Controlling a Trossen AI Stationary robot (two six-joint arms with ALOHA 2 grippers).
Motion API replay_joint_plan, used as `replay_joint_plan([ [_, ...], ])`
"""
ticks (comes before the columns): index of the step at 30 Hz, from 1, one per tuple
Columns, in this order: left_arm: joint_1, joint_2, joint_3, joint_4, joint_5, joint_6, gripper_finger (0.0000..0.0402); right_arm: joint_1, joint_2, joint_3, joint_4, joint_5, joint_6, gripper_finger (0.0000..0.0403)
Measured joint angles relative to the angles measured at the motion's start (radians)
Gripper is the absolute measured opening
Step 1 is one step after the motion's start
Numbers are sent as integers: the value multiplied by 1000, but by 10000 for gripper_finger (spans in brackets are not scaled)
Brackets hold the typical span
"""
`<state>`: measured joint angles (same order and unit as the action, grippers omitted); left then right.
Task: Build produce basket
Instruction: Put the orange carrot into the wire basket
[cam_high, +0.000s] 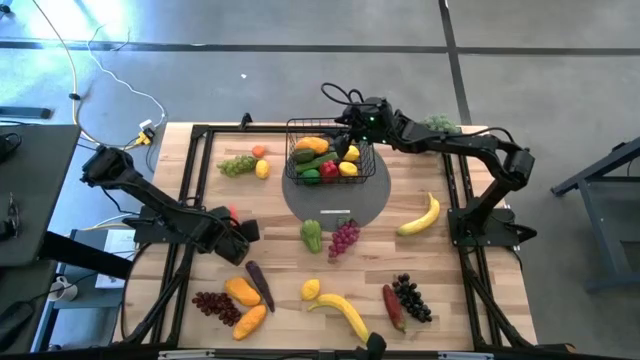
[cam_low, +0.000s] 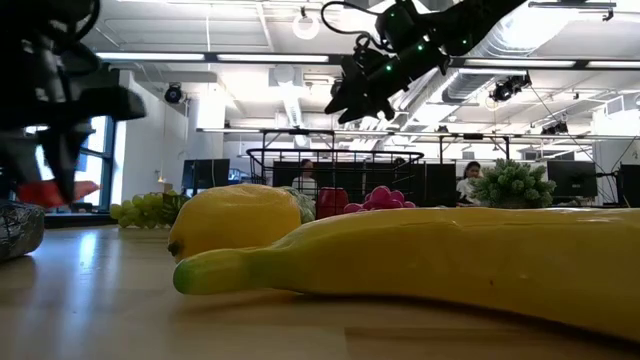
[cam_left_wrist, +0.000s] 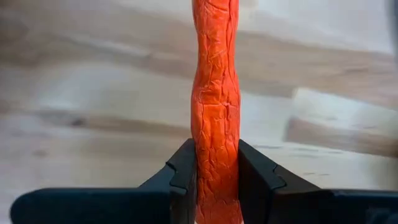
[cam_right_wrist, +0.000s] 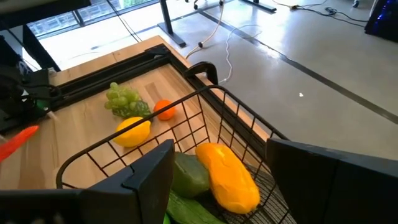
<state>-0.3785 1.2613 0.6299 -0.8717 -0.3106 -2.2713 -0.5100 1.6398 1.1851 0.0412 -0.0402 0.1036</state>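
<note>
Hovering over the basket (cam_high: 330, 160) near the counter's (cam_high: 450, 285) far edge, the right pincer (cam_right_wrist: 214, 165) is being held released, while a red chili pepper is being gripped by the left pincer (cam_left_wrist: 216, 168) near the left edge.

We see the table (cam_high: 420, 260) from straight overhead; low view sits at tabletop level, very near a banana (cam_low: 450, 262). Wrist views look past fingers; right wrist shares basket (cam_right_wrist: 205, 118) with overhead.
</note>
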Motion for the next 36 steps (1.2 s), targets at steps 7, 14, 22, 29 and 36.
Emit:
replay_joint_plan([
  [7, 105, 0, 66, 1, -52, 180, 65, -13, 0, 0, 0, 0, 0, 234],
  [14, 241, 0, 146, 1, -115, 418, 65, -14, 0, 0, 0, 0, 0, 234],
  [22, 396, -1, 259, 2, -176, 755, 65, -14, 0, 0, 0, -1, 0, 234],
  [29, 551, -1, 352, 6, -175, 1073, 65, -14, 0, 0, -1, 0, 22, 234],
  [36, 717, -1, 449, 23, -168, 1409, 65, -14, 0, 0, 0, 62, 75, 234],
])
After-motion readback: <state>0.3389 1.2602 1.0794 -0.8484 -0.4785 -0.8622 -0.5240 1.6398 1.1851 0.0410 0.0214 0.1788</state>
